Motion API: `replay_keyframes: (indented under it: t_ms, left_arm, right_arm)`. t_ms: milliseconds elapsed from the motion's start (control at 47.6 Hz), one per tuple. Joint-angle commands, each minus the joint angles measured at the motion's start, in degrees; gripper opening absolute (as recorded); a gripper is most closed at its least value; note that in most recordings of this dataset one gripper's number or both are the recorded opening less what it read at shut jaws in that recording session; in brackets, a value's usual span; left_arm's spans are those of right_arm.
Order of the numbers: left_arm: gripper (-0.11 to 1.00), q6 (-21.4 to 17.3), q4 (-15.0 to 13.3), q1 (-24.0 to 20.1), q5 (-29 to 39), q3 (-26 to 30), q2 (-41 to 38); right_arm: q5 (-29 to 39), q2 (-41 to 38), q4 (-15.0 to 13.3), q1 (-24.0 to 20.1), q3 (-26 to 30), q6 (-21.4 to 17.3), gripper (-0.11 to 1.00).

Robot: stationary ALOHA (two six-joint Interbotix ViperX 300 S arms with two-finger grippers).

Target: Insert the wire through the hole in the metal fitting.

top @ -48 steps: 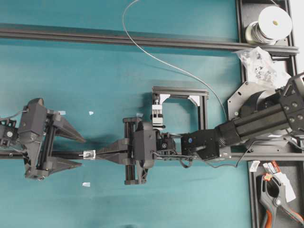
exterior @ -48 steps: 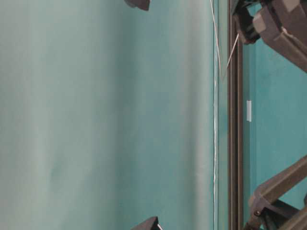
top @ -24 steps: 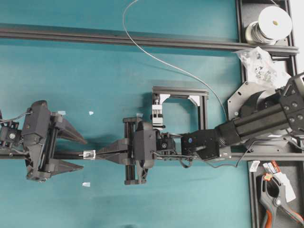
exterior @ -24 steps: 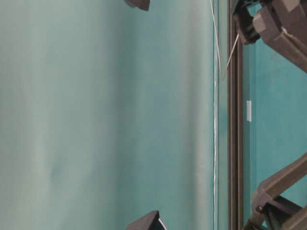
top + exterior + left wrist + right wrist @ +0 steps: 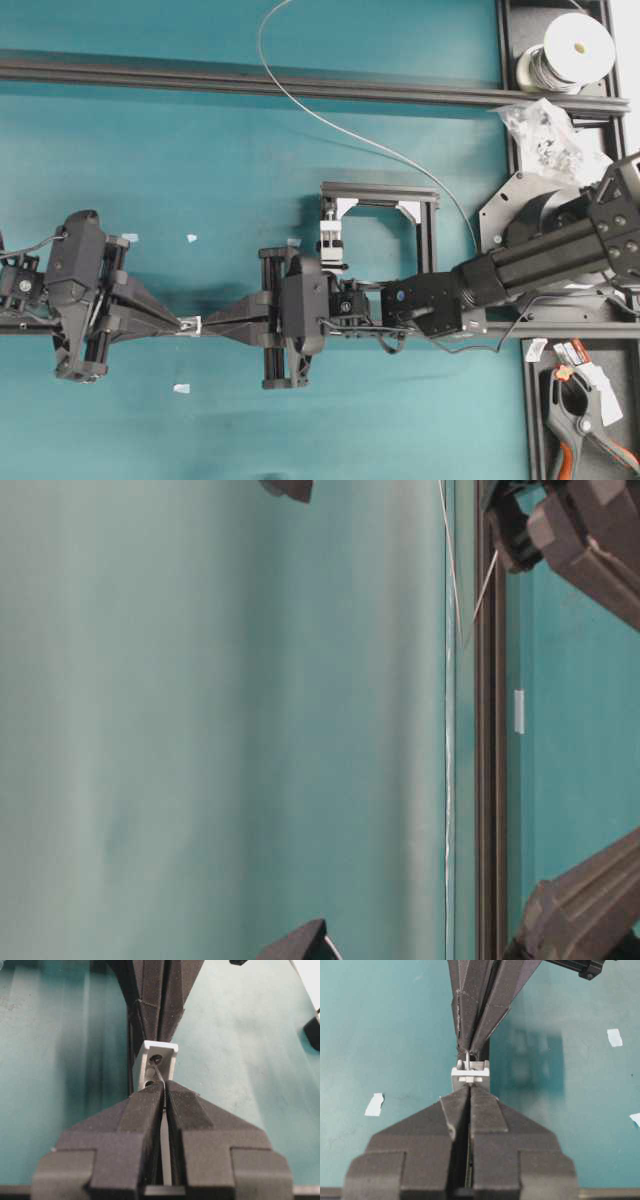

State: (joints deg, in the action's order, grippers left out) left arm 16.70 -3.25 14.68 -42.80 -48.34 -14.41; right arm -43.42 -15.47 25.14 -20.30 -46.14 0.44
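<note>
The small silver metal fitting [image 5: 158,1061] hangs just above the teal table, and my right gripper [image 5: 470,1088] is shut on it from the right. A short end of the thin wire [image 5: 159,1074] comes out of the fitting's upper hole and runs straight into the closed tips of my left gripper [image 5: 164,1088], which pinch it. In the right wrist view that wire end [image 5: 468,1060] shows above the fitting [image 5: 470,1073], between the left fingers [image 5: 476,1005]. From overhead, both grippers meet tip to tip at the fitting [image 5: 189,325]. The long wire [image 5: 330,124] arcs across the table's back.
A black frame with a white clamp block [image 5: 333,238] stands just behind the right wrist. A dark rail [image 5: 250,80] crosses the back. At the right are a wire spool [image 5: 575,45], a parts bag [image 5: 545,130] and an orange-handled clamp [image 5: 585,420]. Tape scraps [image 5: 181,388] dot the table.
My left gripper's jaws went from wide open to shut, closing on the wire end at the fitting. The right arm and the fitting have not moved.
</note>
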Motion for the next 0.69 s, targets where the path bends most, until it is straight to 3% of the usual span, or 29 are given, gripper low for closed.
replay_keyframes:
  t_ms: [0, 546, 672]
  left_arm:
    - [-0.1, -0.1, 0.1, 0.3, 0.4, 1.1, 1.9]
    - [-0.1, -0.1, 0.1, 0.3, 1.1, 1.1, 1.9]
    - [-0.1, -0.1, 0.1, 0.3, 1.1, 1.1, 1.9]
  right_arm:
    - [-0.3, 0.8, -0.2, 0.4, 1.0, -0.1, -0.01]
    - [0.3, 0.8, -0.1, 0.4, 1.6, -1.4, -0.01]
    - [0.3, 0.9, -0.1, 0.4, 1.8, -1.4, 0.2]
